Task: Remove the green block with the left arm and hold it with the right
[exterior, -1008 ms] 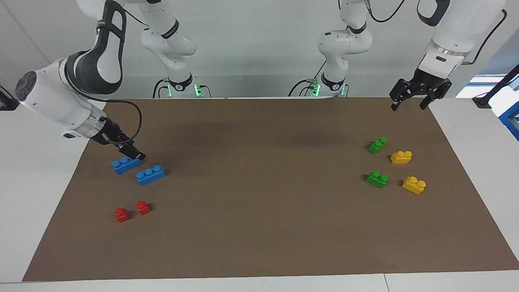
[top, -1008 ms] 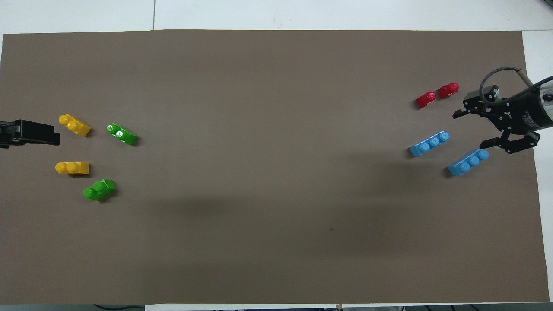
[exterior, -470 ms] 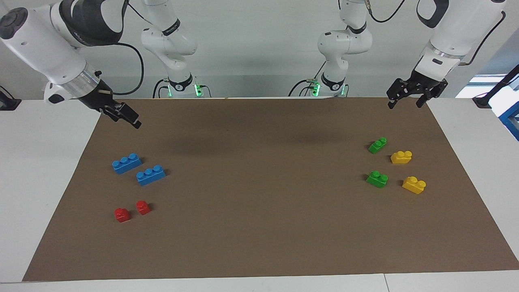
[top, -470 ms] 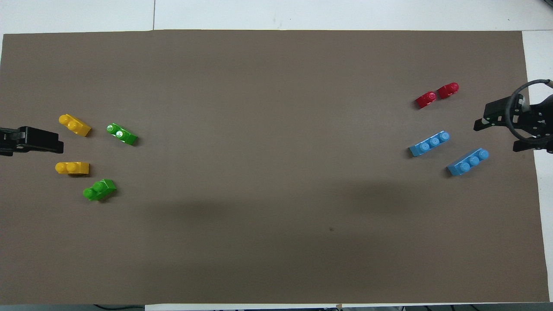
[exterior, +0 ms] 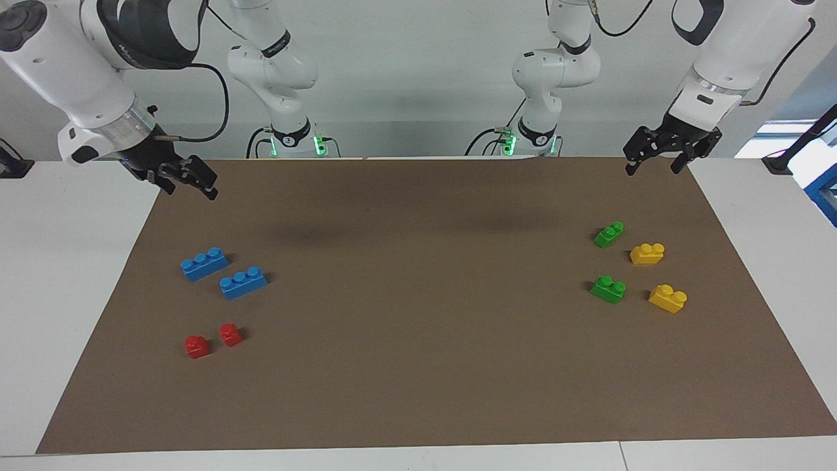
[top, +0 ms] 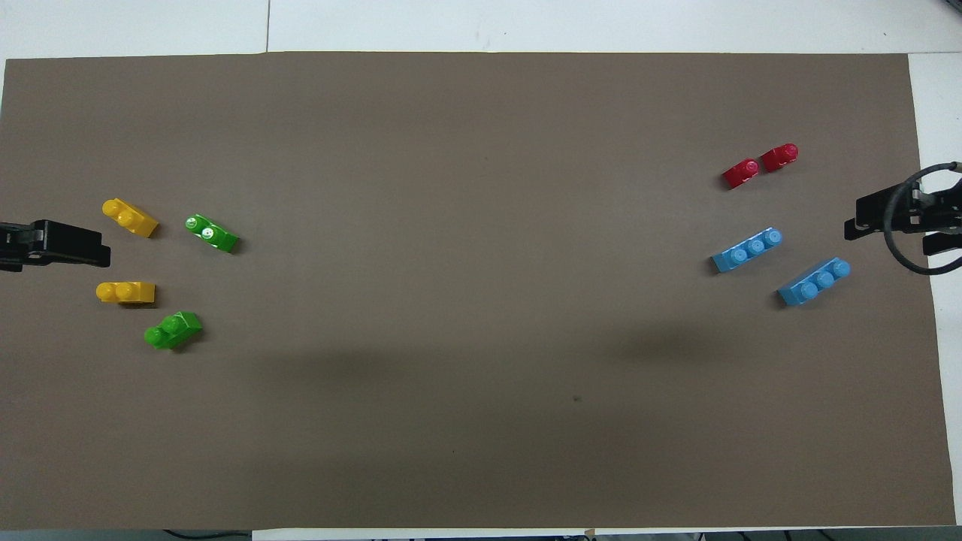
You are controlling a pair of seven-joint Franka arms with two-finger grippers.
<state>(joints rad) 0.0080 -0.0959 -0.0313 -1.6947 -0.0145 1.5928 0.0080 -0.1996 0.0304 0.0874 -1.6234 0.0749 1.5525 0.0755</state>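
Fingers (exterior: 633,169) of the left gripper (exterior: 656,161) are spread apart and hold nothing. They hang over the brown mat (exterior: 418,366) at its edge by the robots. From above, this gripper is cut off at the side, so only its tip shows. Two yellow blocks lie on the mat just past those fingers, not touching them. Farther out are two green blocks (exterior: 608,288).

The right gripper (exterior: 189,183) is wide open and empty too, up over its own corner of the mat. Two blue bricks (exterior: 204,263) lie past it, and two red blocks (exterior: 197,346) farther still.
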